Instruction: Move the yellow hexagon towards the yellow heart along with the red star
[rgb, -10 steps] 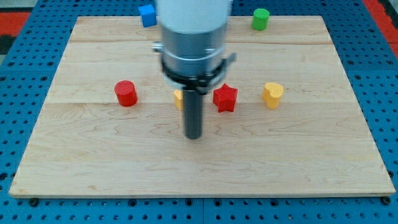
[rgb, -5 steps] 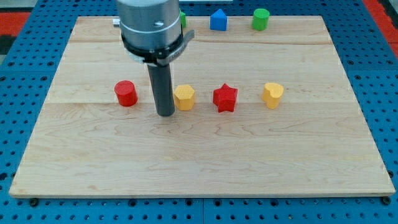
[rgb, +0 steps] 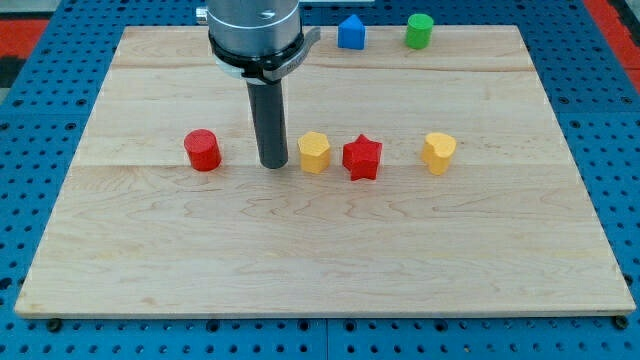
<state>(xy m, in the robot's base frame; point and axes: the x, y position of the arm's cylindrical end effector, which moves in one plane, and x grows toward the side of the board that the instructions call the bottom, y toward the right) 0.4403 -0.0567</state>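
The yellow hexagon (rgb: 314, 152) sits near the middle of the wooden board, close to the left side of the red star (rgb: 362, 157). The yellow heart (rgb: 438, 151) lies further to the view's right, with a gap between it and the star. My tip (rgb: 273, 163) is down on the board just left of the yellow hexagon, with a narrow gap or light contact; I cannot tell which. The three blocks and my tip lie roughly in one row.
A red cylinder (rgb: 202, 150) stands left of my tip. A blue block (rgb: 350, 32) and a green cylinder (rgb: 419, 30) sit at the board's top edge. The board (rgb: 150, 250) lies on a blue pegboard.
My tip swung from below the hexagon round to its left side. The yellow hexagon has slid right, towards the red star. Star and heart have not moved.
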